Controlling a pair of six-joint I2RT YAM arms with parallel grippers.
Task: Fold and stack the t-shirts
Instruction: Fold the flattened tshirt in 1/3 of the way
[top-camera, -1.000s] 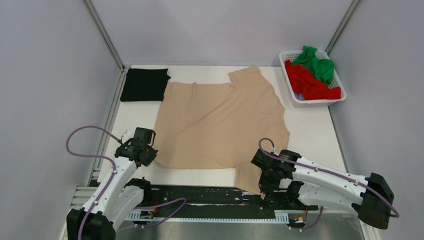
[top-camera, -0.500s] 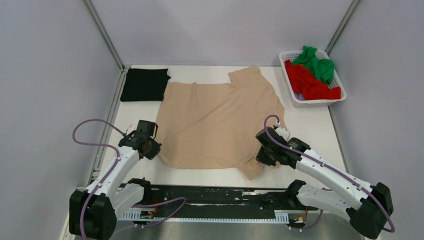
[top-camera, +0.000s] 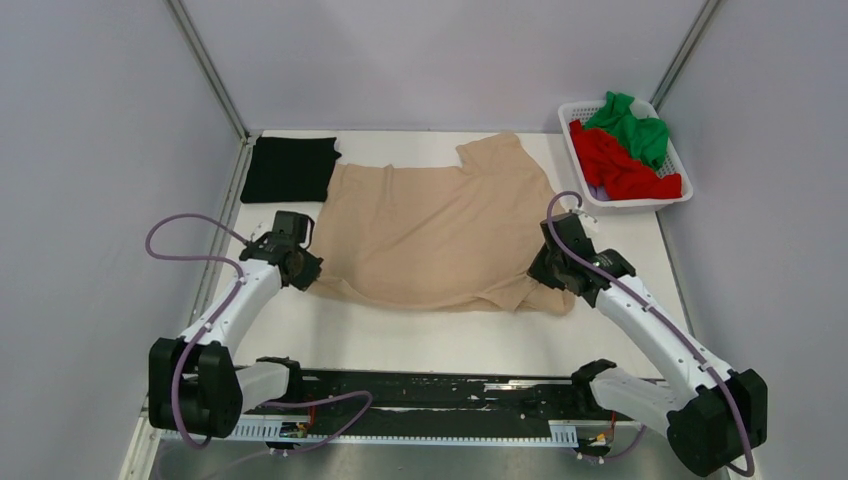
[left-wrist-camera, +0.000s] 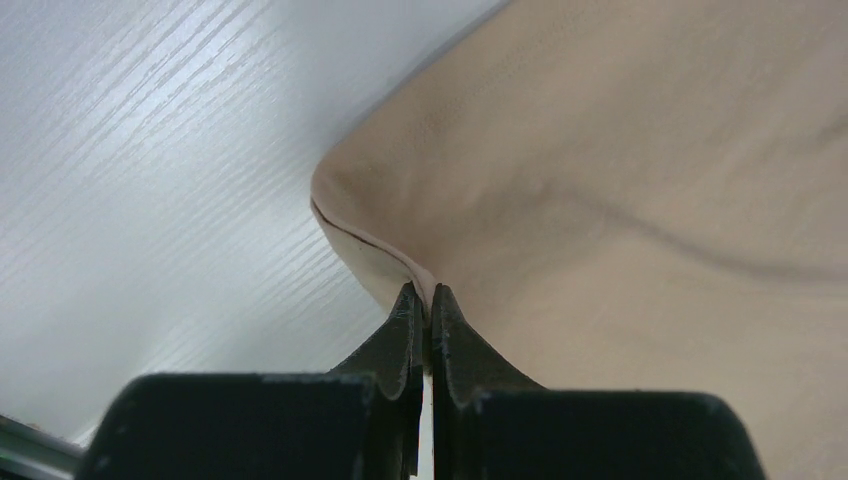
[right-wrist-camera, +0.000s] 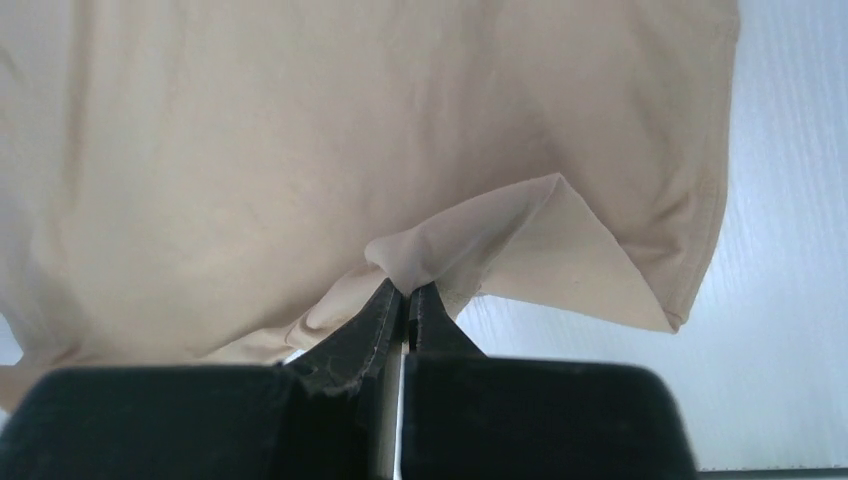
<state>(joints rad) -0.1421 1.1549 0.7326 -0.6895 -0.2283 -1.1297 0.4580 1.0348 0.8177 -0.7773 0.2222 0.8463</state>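
Table (top-camera: 400, 335): extended claws (top-camera: 303, 275) (top-camera: 540, 276) pinching beige t-shirt (top-camera: 430, 225).

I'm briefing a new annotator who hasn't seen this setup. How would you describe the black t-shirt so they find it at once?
On the white table, look at the far left corner. The black t-shirt lies there, beside the spread beige t-shirt. It is the only dark garment, and the only one folded into a flat rectangle.
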